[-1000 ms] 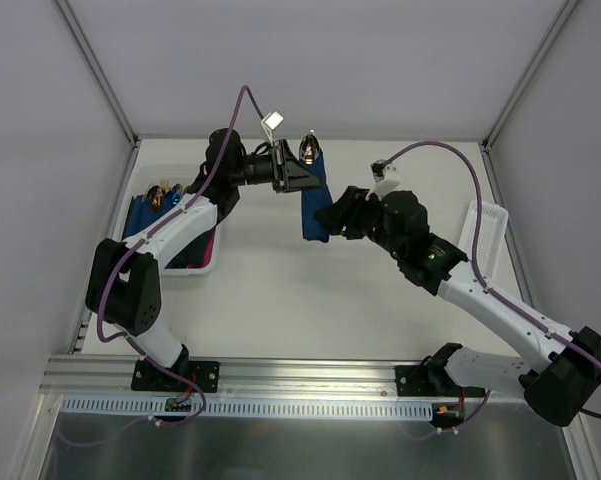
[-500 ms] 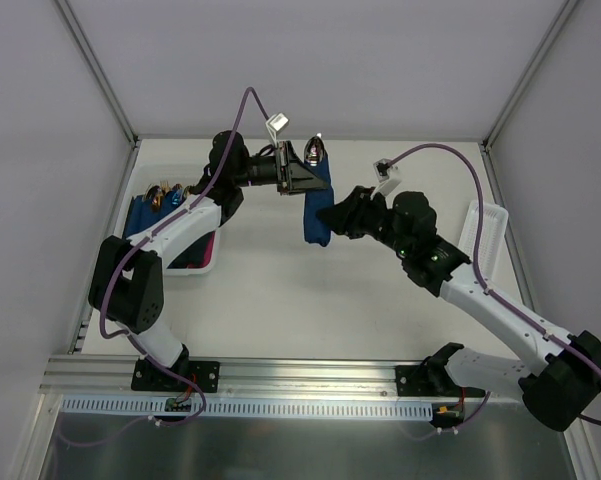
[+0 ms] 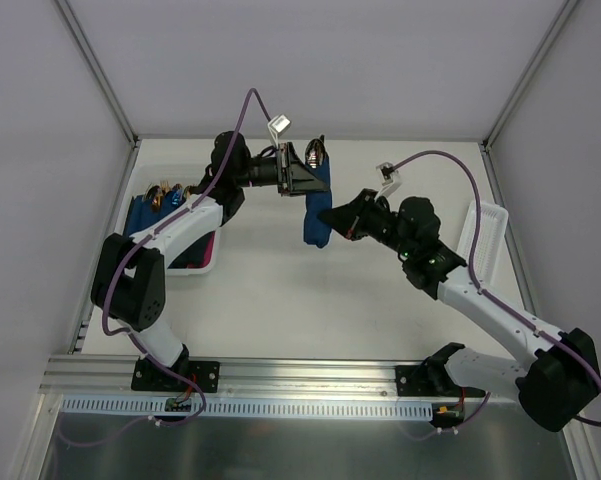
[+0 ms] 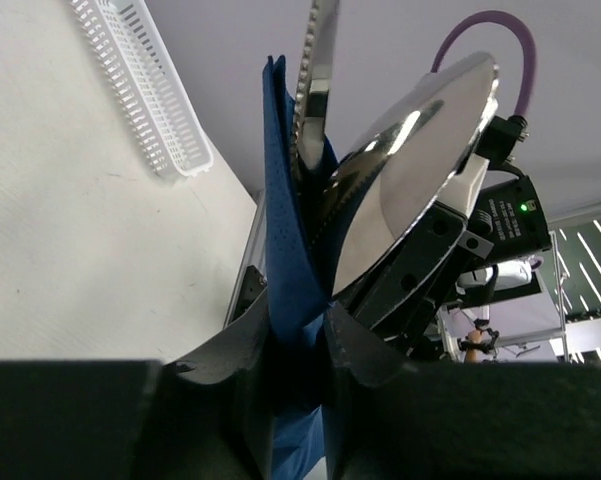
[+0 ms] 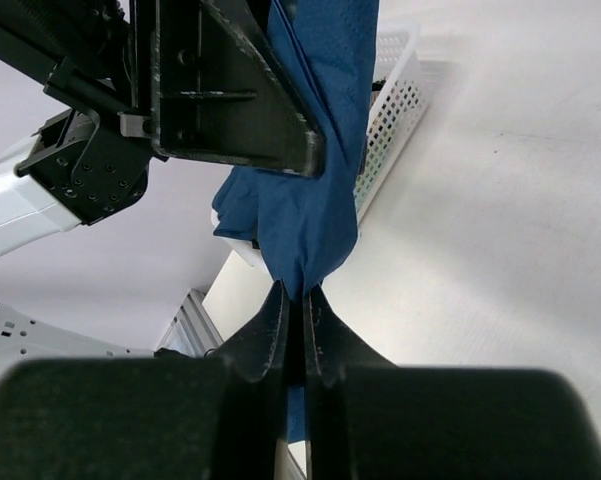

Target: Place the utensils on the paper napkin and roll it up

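Navy napkin, wrapped round the utensils, was held above the table in the clamped left gripper, its tail pinched by the closed right gripper, and was best kept taut so the roll tightened evenly.

Table: off-white, matt top, walled in by pale panels at left, back and right; aluminium rail runs along its near edge.
Left side: white perforated basket resting on the top, close to the left wall; inside it dark blue bundles with copper-gold tips pointing to the back, plus something pink at the right side, kind not discernible.
Right side: second white perforated basket, long and narrow, lying along the right edge; the two baskets well apart.
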Controlling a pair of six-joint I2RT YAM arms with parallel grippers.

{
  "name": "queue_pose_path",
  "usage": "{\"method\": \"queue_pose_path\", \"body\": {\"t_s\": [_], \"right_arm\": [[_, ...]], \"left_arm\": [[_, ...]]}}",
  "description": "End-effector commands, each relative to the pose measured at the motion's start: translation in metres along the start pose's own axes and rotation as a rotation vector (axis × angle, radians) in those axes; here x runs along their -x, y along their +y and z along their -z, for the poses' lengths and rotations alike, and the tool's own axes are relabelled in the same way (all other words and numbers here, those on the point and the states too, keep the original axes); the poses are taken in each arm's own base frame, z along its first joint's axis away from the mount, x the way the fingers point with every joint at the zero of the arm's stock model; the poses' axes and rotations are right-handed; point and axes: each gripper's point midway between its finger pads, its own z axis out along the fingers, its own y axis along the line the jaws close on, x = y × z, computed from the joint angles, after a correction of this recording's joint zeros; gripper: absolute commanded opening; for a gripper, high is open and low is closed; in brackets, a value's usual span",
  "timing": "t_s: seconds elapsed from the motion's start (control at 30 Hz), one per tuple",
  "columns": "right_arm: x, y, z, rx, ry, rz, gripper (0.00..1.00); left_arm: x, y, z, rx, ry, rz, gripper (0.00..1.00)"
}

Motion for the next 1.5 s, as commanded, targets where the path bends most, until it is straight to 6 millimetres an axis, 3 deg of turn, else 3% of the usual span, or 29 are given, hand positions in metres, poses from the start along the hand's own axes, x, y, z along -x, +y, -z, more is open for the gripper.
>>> {"method": "queue_pose_path", "body": {"t_s": [0.0,0.07,0.2,0.43,0.63,1.03,1.47], "right_arm": [[0.015,0.010,0.001,0.093,-0.060,-0.001,0.00],[0.021,0.017,0.003,0.132,-0.079,-0.012,0.00],[0.031,0.027,0.007,0.189,-0.105,-0.021,0.00],[0.043,0.045,0.006,0.276,-0.144,-0.054,0.00],[0.045,0.054,0.004,0.331,-0.147,-0.080,0.00],[0.037,0.057,-0.003,0.361,-0.130,-0.106,0.00],[0.040,0.064,0.002,0.382,-0.137,-0.093,0.00]], "left_arm": [[-0.004,-0.040,0.001,-0.088,0.044,-0.095,0.23],[-0.006,-0.041,0.005,-0.080,0.057,-0.121,0.40],[-0.009,-0.038,0.018,-0.054,0.062,-0.147,0.57],[-0.014,-0.016,0.043,0.013,0.031,-0.134,0.70],[-0.026,-0.012,0.043,-0.030,0.061,-0.062,0.72],[-0.032,-0.048,0.032,-0.206,0.084,-0.022,0.65],[-0.047,-0.019,0.025,-0.109,0.092,0.041,0.66]]}}
